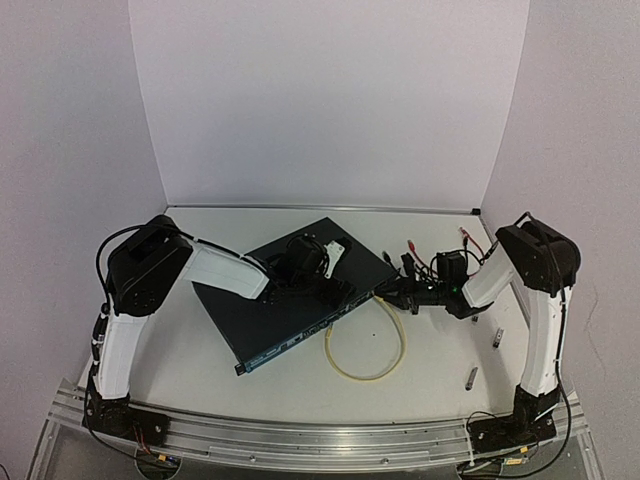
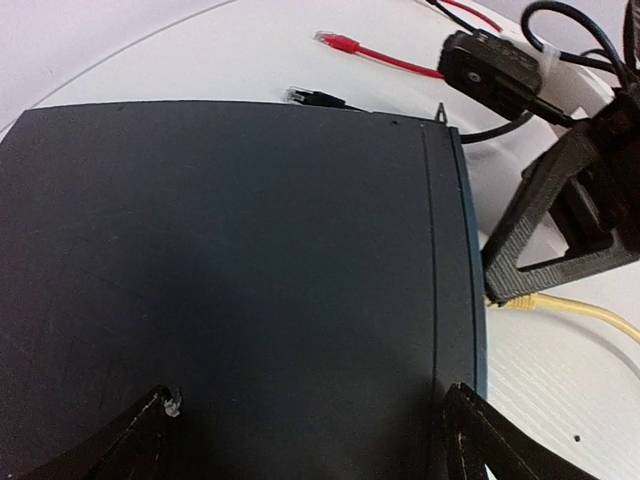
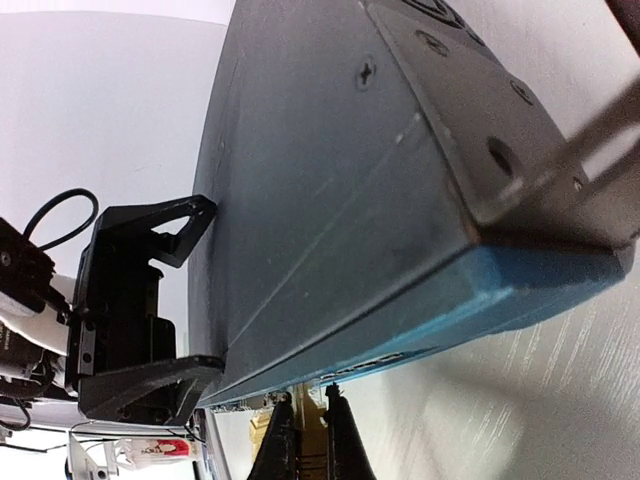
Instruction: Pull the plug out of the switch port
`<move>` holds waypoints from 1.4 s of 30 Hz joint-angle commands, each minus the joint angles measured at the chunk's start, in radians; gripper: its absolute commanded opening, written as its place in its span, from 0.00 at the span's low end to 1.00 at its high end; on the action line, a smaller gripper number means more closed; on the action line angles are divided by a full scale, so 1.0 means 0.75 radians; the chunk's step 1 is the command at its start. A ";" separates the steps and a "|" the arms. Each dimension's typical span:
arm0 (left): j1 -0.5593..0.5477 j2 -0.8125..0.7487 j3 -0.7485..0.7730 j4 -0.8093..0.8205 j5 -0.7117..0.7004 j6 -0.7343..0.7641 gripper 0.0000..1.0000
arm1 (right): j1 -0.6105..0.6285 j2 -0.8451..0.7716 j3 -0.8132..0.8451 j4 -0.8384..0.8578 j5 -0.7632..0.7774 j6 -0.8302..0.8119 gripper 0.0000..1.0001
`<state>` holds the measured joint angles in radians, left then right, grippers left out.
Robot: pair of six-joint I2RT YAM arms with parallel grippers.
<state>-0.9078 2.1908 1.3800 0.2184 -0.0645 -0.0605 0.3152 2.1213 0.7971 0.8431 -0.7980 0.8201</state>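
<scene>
The switch (image 1: pixel 270 310) lies flat in the middle of the table (image 1: pixel 430 400). Its long side runs from near left to far right, and its sockets face near right. We hold our left tool (image 2: pixel 312 400) wide over its top. Our right tool (image 3: pixel 310 425) pinches the yellow plug (image 2: pixel 498 300). The writing on its front is too blurry to read.

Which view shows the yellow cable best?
The top view: the cable lies as a whole loop beside the switch. The left wrist view shows only a short piece at the switch's edge; the right wrist view does not show it clearly.
</scene>
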 commanded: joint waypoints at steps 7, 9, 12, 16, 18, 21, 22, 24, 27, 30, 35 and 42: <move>0.079 0.152 -0.083 -0.441 -0.084 -0.085 0.91 | 0.026 0.022 -0.241 -0.006 -0.036 0.257 0.00; 0.079 0.151 -0.085 -0.438 -0.075 -0.083 0.91 | 0.027 -0.028 -0.272 -0.005 -0.006 0.244 0.00; 0.079 0.148 -0.085 -0.433 -0.058 -0.079 0.91 | 0.026 -0.157 -0.297 -0.012 0.024 0.240 0.00; 0.079 0.138 -0.088 -0.427 -0.048 -0.071 0.91 | 0.027 -0.390 -0.246 -0.153 0.051 0.183 0.00; 0.079 0.134 -0.088 -0.425 -0.045 -0.069 0.91 | 0.027 -0.516 -0.190 -0.380 0.077 0.073 0.00; 0.079 0.126 -0.088 -0.414 -0.046 -0.072 0.91 | 0.027 -0.727 -0.052 -0.808 0.186 -0.184 0.00; 0.079 0.124 -0.088 -0.410 -0.046 -0.073 0.91 | 0.027 -0.788 0.002 -0.977 0.247 -0.256 0.00; 0.079 0.118 -0.088 -0.399 -0.040 -0.078 0.91 | 0.027 -0.874 0.138 -1.228 0.358 -0.392 0.00; 0.079 0.113 -0.089 -0.386 -0.038 -0.084 0.91 | 0.026 -0.970 0.318 -1.469 0.539 -0.550 0.00; 0.079 0.109 -0.089 -0.376 -0.033 -0.090 0.91 | 0.026 -0.974 0.537 -1.691 0.798 -0.702 0.00; 0.079 0.075 -0.083 -0.359 -0.039 -0.121 0.91 | 0.026 -0.865 0.852 -1.794 1.146 -0.904 0.00; 0.079 -0.070 -0.030 -0.339 -0.033 -0.132 0.92 | 0.014 -0.562 1.219 -1.850 1.449 -1.150 0.00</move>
<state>-0.8720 2.1723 1.3846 0.1796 -0.0891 -0.1064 0.3317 1.5785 1.5906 -0.4575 0.0929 0.1162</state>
